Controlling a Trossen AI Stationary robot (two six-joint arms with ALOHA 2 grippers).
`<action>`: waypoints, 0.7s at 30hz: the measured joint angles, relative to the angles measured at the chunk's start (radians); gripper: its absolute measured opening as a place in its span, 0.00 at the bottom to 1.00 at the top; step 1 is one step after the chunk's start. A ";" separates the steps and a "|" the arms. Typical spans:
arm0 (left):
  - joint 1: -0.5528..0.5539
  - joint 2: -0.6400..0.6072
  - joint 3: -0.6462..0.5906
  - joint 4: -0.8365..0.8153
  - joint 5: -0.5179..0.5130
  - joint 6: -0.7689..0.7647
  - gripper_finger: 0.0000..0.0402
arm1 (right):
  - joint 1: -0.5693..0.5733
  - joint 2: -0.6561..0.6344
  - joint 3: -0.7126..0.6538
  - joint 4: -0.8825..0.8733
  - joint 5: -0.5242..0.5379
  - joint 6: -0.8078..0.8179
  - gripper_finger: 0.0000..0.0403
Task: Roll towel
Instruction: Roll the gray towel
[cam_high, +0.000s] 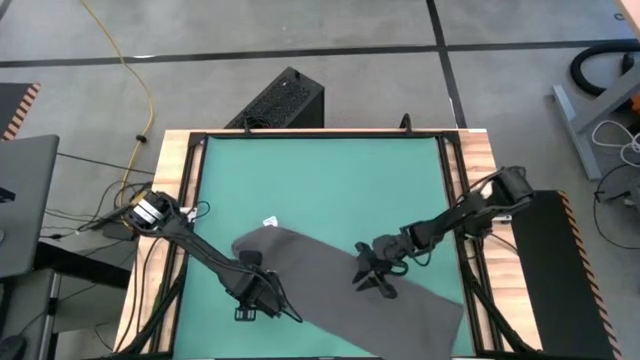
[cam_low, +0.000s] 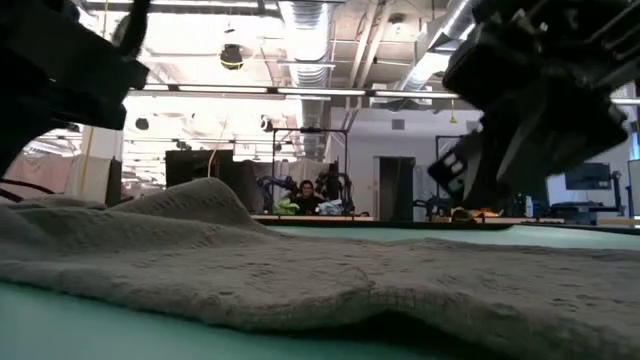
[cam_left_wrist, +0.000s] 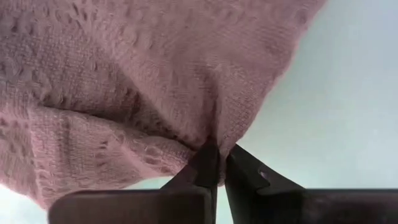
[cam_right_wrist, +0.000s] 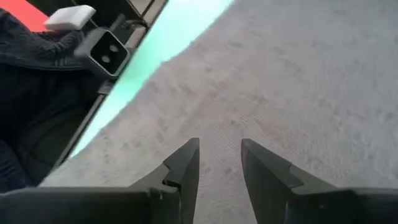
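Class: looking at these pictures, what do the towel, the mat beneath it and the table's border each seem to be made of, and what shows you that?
Towel: soft woven or knitted cloth, matte; textured weave and folds show in the left wrist view. Green mat: smooth, flat, matte sheet, perhaps rubber or vinyl; unclear which. Table border: looks like pale wood, with visible grain.

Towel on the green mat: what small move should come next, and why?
Probably move the left gripper to carry the towel's edge over onto the cloth. The left gripper is already shut on a pinch of the towel's edge, while the right one hangs open just above flat cloth, holding nothing, so rolling can likely go on with the left hold alone.
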 joint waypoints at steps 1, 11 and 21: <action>-0.004 0.000 0.000 -0.004 0.001 -0.004 0.05 | 0.000 0.016 0.000 0.007 0.000 0.000 0.34; 0.002 -0.005 0.162 -0.292 -0.133 -0.053 0.31 | 0.002 0.098 0.001 0.023 -0.002 0.042 0.32; 0.129 -0.007 0.303 -0.232 -0.474 0.209 0.40 | 0.002 0.090 0.002 0.023 -0.002 0.038 0.32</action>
